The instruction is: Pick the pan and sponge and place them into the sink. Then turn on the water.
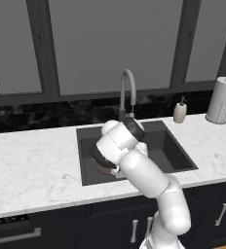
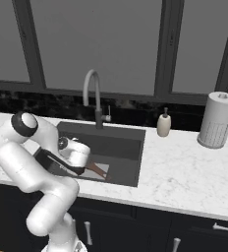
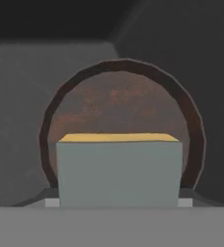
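Hand view: sponge (image 3: 119, 171) sits dead centre at 6 o'clock, grey-green face toward cam, thin yellow strip along its upper edge. Fingertips show as small light-grey pads at its lower left and right edges; they're clamped on the sponge. Pan (image 3: 123, 106) lies beyond the sponge, round dark reddish-brown, rim arcing from 9 through 12 to 3 o'clock, on the dark grey sink (image 3: 17, 120) floor.

Left base view: arm (image 1: 144, 175) rises from 5 o'clock and bends down into the sink (image 1: 178, 153) at frame centre; wrist covers most of the pan (image 1: 101, 164), only a dark curved edge peeks out at the wrist's 8 o'clock. Faucet (image 1: 127, 92) arches at 12 o'clock of the basin, no stream visible. Soap bottle (image 1: 180, 112) at basin's 2 o'clock, paper towel roll (image 1: 222, 99) further toward 3 o'clock on the marble counter (image 1: 32, 165).

Right base view: pan's brown handle (image 2: 97, 170) pokes out at the hand's 4 o'clock, over the lighter square on the basin floor.
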### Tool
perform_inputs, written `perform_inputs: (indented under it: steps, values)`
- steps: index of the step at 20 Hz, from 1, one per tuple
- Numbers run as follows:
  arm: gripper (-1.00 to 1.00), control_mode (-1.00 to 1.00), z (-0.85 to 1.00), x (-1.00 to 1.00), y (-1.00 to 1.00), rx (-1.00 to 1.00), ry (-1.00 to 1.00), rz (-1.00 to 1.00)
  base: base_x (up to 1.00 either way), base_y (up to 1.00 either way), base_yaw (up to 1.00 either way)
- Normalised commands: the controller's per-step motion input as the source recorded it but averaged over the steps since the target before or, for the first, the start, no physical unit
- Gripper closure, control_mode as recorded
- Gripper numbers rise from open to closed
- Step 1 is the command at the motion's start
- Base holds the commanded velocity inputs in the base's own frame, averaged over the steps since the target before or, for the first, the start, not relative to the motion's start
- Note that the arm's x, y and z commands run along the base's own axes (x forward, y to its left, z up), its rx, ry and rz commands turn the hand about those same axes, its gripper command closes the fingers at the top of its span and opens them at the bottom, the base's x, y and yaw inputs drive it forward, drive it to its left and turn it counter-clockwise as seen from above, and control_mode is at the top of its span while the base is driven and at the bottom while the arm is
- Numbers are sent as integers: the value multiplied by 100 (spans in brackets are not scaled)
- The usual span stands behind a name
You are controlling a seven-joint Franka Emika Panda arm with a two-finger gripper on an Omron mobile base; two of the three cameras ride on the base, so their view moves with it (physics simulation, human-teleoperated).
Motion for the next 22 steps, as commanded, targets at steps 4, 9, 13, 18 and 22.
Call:
perform_inputs:
  steps: [4,9,13,18,22]
  values:
    - [100,-100,-16,67,24,0,22,0,0,0,0]
    - [100,-100,0,81,13,0,17,0,0,0,0]
    - [100,-100,0,84,0,0,16,0,0,0,0]
    - [100,-100,-4,80,0,0,12,3,0,0,0]
    - [-100,-100,-1,64,-19,5,8,7,0,0,0]
